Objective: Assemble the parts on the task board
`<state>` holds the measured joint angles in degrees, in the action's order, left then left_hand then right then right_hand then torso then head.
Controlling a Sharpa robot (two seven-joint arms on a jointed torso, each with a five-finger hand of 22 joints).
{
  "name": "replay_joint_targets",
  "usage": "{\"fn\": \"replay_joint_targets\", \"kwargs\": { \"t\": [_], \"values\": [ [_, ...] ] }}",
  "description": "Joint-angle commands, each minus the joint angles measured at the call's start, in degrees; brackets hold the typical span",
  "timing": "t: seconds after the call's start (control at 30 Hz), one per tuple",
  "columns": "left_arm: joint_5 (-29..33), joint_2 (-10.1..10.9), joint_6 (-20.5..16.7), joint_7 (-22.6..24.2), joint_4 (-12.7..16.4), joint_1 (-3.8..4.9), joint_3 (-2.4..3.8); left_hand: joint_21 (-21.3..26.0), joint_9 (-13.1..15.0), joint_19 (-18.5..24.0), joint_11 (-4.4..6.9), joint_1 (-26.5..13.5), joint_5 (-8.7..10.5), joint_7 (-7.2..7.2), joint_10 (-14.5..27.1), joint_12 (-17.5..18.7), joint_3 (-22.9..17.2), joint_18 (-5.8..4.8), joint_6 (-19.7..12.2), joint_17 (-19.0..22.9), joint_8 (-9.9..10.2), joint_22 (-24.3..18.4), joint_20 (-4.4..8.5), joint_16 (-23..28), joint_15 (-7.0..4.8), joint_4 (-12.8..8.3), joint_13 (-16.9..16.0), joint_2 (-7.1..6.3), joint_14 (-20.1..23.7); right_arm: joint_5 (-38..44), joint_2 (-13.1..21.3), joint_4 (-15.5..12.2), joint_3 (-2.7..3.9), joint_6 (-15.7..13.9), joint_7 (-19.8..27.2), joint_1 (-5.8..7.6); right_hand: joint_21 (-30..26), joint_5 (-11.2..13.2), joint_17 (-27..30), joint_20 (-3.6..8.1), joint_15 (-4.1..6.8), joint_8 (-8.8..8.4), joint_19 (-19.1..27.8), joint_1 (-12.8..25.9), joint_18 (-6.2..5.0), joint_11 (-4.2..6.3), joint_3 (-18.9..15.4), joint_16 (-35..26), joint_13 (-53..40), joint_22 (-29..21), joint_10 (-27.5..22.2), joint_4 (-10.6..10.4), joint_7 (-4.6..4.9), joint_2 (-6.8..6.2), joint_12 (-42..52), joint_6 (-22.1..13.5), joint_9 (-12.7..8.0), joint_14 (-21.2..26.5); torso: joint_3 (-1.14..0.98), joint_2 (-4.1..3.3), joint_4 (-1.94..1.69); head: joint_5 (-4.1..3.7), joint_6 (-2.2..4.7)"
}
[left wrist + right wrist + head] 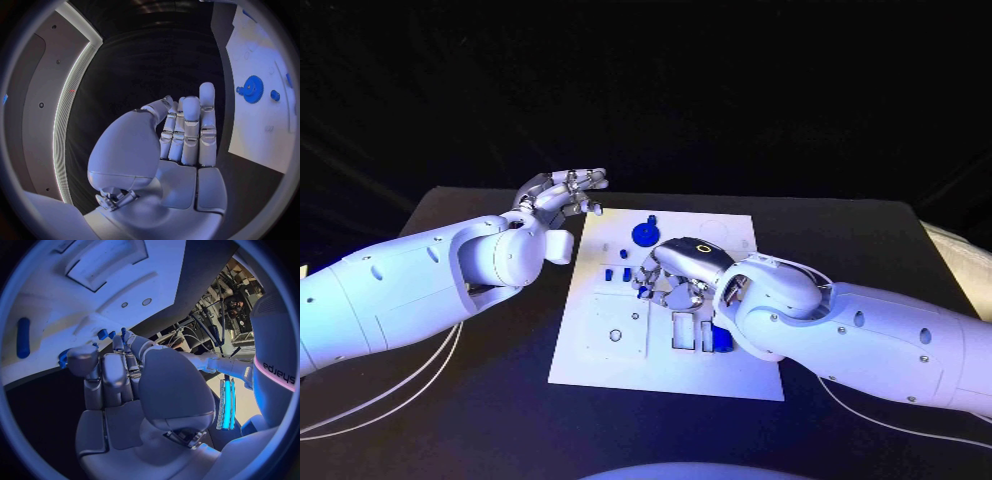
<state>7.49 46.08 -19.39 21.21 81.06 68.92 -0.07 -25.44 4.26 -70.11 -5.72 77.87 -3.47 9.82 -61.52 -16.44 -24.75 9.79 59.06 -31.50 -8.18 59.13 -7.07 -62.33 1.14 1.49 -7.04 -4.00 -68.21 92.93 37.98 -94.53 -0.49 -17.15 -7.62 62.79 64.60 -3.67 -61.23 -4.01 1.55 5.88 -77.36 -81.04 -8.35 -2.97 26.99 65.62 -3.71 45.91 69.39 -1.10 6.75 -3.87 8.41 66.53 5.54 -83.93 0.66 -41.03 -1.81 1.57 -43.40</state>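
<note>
Right robot hand (678, 272) down over the middle of the task board (661, 375), fingers curled in close among the small blue parts (616, 273); can't tell if anything's actually pinched. Left robot hand (561, 192) up off the worktop (459, 400) by the board's far left corner, fingers loosely apart, nothing in it. Blue gear (645, 234) sitting on the far end of the board, just right of that hand. Another blue piece (720, 340) near the right arm.

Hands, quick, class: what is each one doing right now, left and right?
Left hand: open, holding nothing, raised beside the board.
Right hand: down over the board among the blue parts; whether it grips one cannot be told.
</note>
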Motion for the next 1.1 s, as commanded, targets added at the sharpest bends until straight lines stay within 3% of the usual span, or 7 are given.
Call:
{"fn": "replay_joint_targets", "kwargs": {
  "t": [0.03, 0.67, 1.1],
  "values": [
    [-0.3, -0.2, 1.2, 0.2, 0.1, -0.13, 0.04, 0.3, 0.0, -0.3, -0.13, 0.2, -0.23, 0.13, 0.4, -0.2, 0.3, 0.59, -0.5, 0.1, -0.3, -0.1, 0.21, 0.4, 0.05, -0.2, -0.1, 0.17, 0.5, 0.6, -1.3, 1.3, -0.18, 2.2, 1.7, -0.80, 0.2, -0.3, 0.0, -0.15, 0.16, 0.07, -0.3, 0.1, 0.75, -0.26, 0.3, 0.3, -0.1, 0.0, 0.2, 0.0, 0.27, 0.31, -0.3, 0.0, 0.1, -2.1, -0.02, 0.00, -0.05, 0.44, -0.34],
    [-0.6, -0.4, 1.4, 0.1, 0.4, -0.25, 0.04, 0.3, 0.0, -0.3, -0.13, 0.2, -0.23, 0.13, 0.4, -0.2, 0.3, 0.59, -0.5, 0.1, -0.3, -0.1, 0.21, 0.4, 0.05, -0.2, -0.1, 0.17, 0.5, 3.8, -4.1, 4.4, -0.67, 4.5, 0.4, -2.52, 0.2, -0.4, -0.2, -0.17, 0.12, 0.01, -0.3, 0.2, 0.76, -0.33, 0.4, 0.4, -0.1, 0.0, 0.2, 0.1, 0.34, 0.34, -0.4, -0.1, 0.1, -2.1, -0.08, 0.04, 0.05, 1.68, -1.17],
    [-0.7, -0.4, 1.6, 0.0, 0.1, -0.27, 0.04, 0.4, 0.0, -0.3, -0.15, 0.3, -0.23, 0.14, 0.5, -0.4, 0.3, 0.59, -0.5, 0.2, -0.3, -0.1, 0.20, 0.4, 0.07, -0.2, -0.1, 0.21, 0.6, 4.8, -3.9, 4.4, -0.68, 4.1, -0.2, -2.63, 0.3, -0.6, -0.3, -0.19, 0.10, 0.00, -0.3, 0.3, 0.79, -0.34, 0.5, 0.6, -0.1, 0.2, 0.3, 0.2, 0.36, 0.39, -0.5, -0.1, 0.1, -2.1, -0.11, 0.06, 0.05, 1.64, -1.30]
  ]
}}
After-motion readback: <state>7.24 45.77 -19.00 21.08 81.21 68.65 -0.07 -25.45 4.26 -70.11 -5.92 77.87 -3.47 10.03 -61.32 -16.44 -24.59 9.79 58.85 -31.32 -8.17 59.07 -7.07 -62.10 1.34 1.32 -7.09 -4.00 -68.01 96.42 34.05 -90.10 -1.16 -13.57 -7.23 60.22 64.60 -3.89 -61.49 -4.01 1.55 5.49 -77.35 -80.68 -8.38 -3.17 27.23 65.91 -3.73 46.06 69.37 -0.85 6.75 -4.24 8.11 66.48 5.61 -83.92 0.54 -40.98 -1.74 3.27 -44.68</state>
